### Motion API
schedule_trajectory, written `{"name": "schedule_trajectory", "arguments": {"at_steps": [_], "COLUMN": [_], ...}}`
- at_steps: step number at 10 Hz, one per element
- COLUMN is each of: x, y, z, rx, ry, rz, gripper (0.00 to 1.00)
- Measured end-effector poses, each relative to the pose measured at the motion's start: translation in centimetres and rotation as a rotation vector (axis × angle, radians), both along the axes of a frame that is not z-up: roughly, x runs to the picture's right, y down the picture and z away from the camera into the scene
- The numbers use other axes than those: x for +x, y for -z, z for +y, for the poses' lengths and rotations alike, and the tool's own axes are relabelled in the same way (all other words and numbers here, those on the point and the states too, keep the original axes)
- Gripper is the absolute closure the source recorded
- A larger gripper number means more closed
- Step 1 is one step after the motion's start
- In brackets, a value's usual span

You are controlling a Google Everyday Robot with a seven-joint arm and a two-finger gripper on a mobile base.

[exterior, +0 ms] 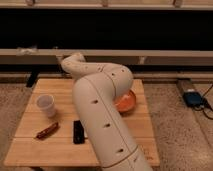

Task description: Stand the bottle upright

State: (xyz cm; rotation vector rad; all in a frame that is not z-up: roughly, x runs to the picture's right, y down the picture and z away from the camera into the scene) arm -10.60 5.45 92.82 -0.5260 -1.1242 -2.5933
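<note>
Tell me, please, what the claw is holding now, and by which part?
It cannot be told. The claw is hidden behind the far end of the arm, near the back edge of the table, so no hold shows.

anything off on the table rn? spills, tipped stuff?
Nothing spilled or damaged. The paper cup stands upright on the table, left side; the orange bowl sits level, half behind the arm. Only oddity: no bottle shows, and the gripper is out of sight past the wrist near the far edge.
</note>
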Motion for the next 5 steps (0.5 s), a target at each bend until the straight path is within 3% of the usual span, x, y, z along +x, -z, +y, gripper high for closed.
{"name": "schedule_trajectory", "arguments": {"at_steps": [5], "x": [-0.2], "y": [0.01], "z": [-0.36], "rx": [0.0], "ry": [0.005], "rz": [0.014], "gripper": [0.2]}}
